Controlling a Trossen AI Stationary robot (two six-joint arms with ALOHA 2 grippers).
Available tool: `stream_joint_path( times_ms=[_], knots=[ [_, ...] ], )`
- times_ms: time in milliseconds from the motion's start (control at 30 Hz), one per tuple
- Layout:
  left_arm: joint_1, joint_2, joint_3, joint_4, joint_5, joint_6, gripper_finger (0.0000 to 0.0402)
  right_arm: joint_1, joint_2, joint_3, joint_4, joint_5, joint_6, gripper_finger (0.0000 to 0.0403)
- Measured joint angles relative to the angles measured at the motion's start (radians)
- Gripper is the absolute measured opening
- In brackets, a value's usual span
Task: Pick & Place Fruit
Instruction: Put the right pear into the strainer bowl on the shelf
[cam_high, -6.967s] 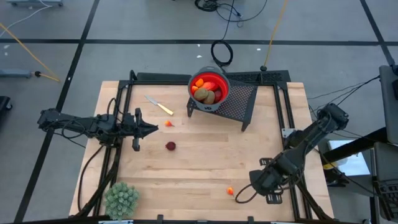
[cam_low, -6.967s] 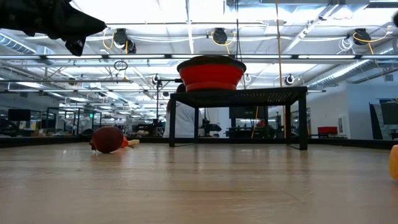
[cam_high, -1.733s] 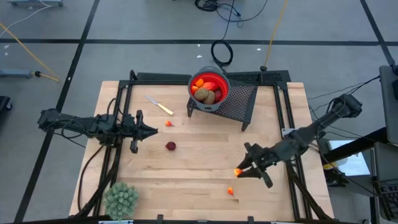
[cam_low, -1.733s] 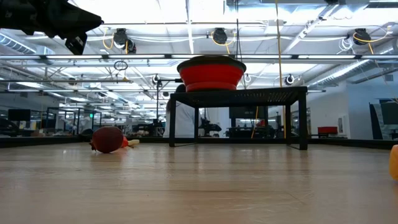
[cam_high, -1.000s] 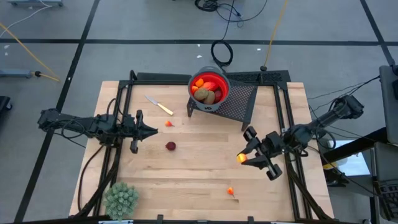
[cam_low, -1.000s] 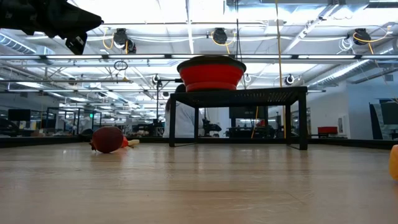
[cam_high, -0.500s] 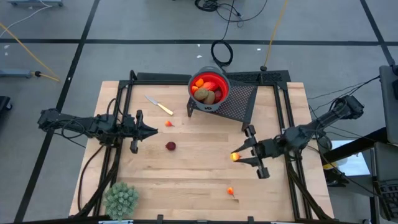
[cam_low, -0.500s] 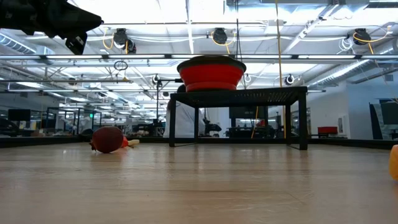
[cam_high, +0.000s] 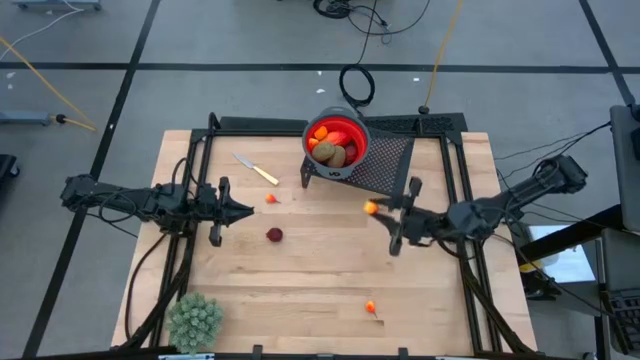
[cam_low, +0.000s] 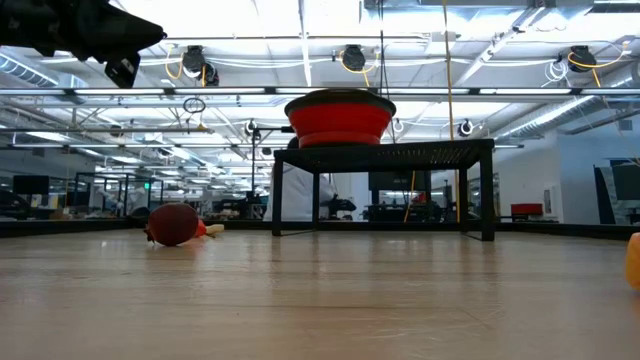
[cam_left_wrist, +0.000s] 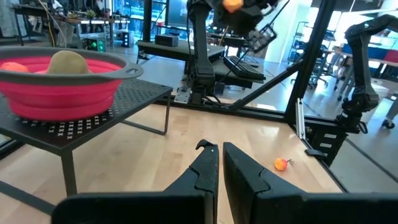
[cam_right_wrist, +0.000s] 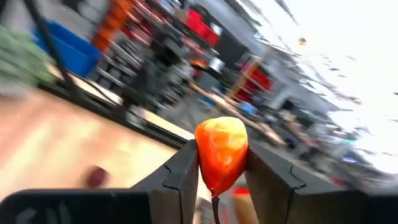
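Note:
My right gripper (cam_high: 376, 210) is shut on a small orange fruit (cam_right_wrist: 221, 148) and holds it in the air, just in front of the black mesh stand (cam_high: 385, 168). On the stand is the red bowl (cam_high: 337, 140), with two brown kiwis and orange pieces inside. A dark red fruit (cam_high: 274, 235) and a tiny orange piece (cam_high: 270, 199) lie on the table near my left gripper (cam_high: 246, 210). That gripper is shut, hovers level and holds nothing. Another orange piece (cam_high: 370, 308) lies toward the near edge. My right gripper pinches the orange fruit by its two sides (cam_right_wrist: 200, 152) between its two fingers, at their free ends. The fingers (cam_high: 388, 214) come in about level from the table's right. The fruit is lifted well clear of the table.
A yellow-handled knife (cam_high: 257, 169) lies left of the stand, and a pale green spiky plant ball (cam_high: 195, 320) sits at the near left corner. Black frame rails (cam_high: 200, 150) run along the table's left, right and far sides. A person stands behind the stand (cam_low: 300, 195).
My right gripper has carried the orange fruit toward the table's far edge and a little left, up to the front of the mesh stand. Its wrist has rolled on the way. The fruit stays pinched and clear of the table.

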Motion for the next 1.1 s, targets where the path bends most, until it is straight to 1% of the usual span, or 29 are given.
stream_joint_path(
  times_ms=[67, 200, 367, 600, 800, 967, 1100],
  knots=[
    [0.0, 0.002, 0.0, 0.0, -0.001, -0.016, 0.0021, -0.023, 0.0, 0.0, 0.0, 0.039, -0.059, 0.0109],
    [0.0, 0.002, 0.0, 0.0, -0.008, -0.05, 0.0021, -0.079, 0.0, 0.0, 0.0, 0.072, -0.15, 0.0109],
    [0.0, 0.002, 0.0, 0.0, -0.013, -0.066, 0.0021, -0.172, 0.0, 0.0, 0.012, 0.072, -0.232, 0.0109],
    [0.0, 0.002, 0.0, 0.0, -0.088, -0.083, 0.0021, -0.321, 0.0, 0.0, 0.015, 0.059, -0.258, 0.0109],
    [0.0, 0.002, 0.0, 0.0, -0.136, -0.085, 0.0021, -0.447, 0.0, 0.0, 0.015, -0.042, -0.269, 0.0109],
    [0.0, 0.002, 0.0, 0.0, -0.144, -0.091, 0.0021, -0.538, 0.0, 0.0, 0.013, -0.155, -0.179, 0.0109],
    [0.0, 0.002, 0.0, 0.0, -0.144, -0.105, 0.0021, -0.609, 0.0, 0.003, -0.023, -0.26, -0.09, 0.0109]
  ],
)
